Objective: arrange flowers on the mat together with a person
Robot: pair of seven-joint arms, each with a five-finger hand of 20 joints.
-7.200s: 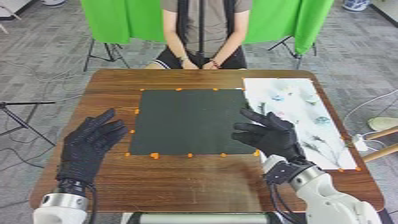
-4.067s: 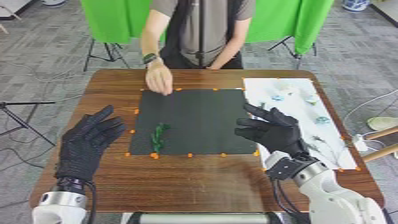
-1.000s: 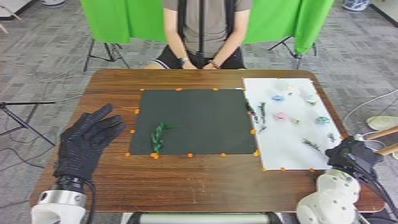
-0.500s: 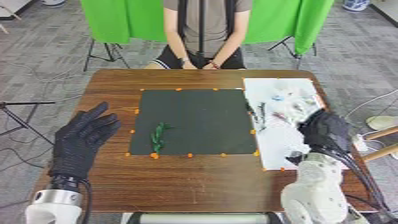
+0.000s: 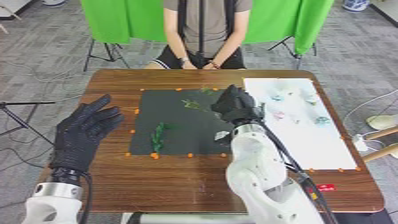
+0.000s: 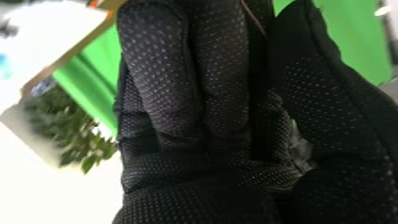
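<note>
My left hand (image 5: 87, 127) is open above the table's left side, beside the dark mat (image 5: 191, 142). A dark green leafy stem (image 5: 158, 137) lies on the mat's left part. Over the mat's right edge, my right hand (image 5: 235, 105) is shut on a thin sprig; its light green tips (image 5: 192, 104) stand out over the mat, and a white piece (image 5: 222, 135) shows below the hand. In the right wrist view, a thin stem (image 6: 253, 17) runs between the fingers and thumb of my right hand (image 6: 200, 100). Blurred green leaves (image 6: 71, 127) show beside the glove.
A white sheet (image 5: 324, 155) right of the mat carries a blue flower (image 5: 277, 97), a pink flower (image 5: 279, 115) and a pale blue-green flower (image 5: 322, 120). Orange tabs line the mat. My right forearm crosses the table's front right part.
A person's hand has come and gone over the mat, where the dark green stem now lies. My right hand has taken the sprig from the sheet and moved left to the mat.
</note>
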